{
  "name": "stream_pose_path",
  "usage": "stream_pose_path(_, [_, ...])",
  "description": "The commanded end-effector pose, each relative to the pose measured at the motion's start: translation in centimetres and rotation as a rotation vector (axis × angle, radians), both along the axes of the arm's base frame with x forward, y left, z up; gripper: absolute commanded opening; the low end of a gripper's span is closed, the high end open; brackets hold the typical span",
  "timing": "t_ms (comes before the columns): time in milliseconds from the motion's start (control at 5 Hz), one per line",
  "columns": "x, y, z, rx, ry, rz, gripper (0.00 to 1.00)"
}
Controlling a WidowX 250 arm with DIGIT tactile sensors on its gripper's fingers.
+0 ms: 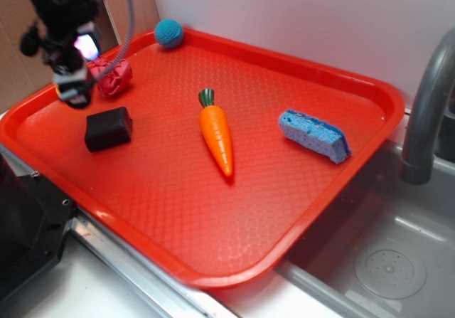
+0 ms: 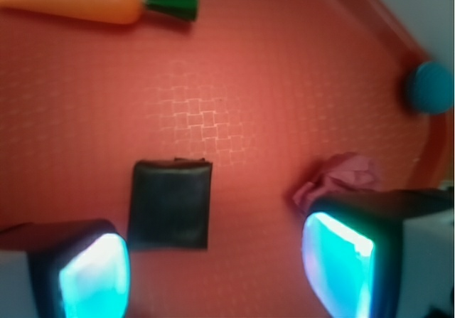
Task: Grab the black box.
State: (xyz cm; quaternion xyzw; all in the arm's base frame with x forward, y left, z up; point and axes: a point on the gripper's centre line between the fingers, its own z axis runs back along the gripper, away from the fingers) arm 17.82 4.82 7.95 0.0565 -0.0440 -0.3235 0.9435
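Below the end effector (image 2: 213,275), the black box (image 2: 171,204) lies on the red tray (image 1: 298,190), offset toward one finger. Fingers are spread, holding nothing. Its long axis appears to cross the finger gap.

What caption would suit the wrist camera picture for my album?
Open gripper hovering over a red tray, the black box between its fingers, red cloth beside.

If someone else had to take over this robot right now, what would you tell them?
Hand: open, holding nothing, raised above the tray near its far left part.
Black box: lying on the tray, untouched, closer to one finger than the other in the wrist view. A red cloth ball sits right beside the hand.
Done: approach only.
Left: centre over the box, lower, close, lift.
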Motion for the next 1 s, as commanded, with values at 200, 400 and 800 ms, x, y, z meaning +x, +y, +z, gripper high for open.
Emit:
stream_pose_path(200, [-0.4, -0.8, -4.7, -0.086, 0.103, 0.061, 1.0])
stream_pose_path(400, [-1.6, -1.5, -5.6, -0.062, 0.148, 0.042, 1.0])
stream_pose_path(800, [-1.7, -0.3, -6.0, -0.034, 0.152, 0.057, 0.0])
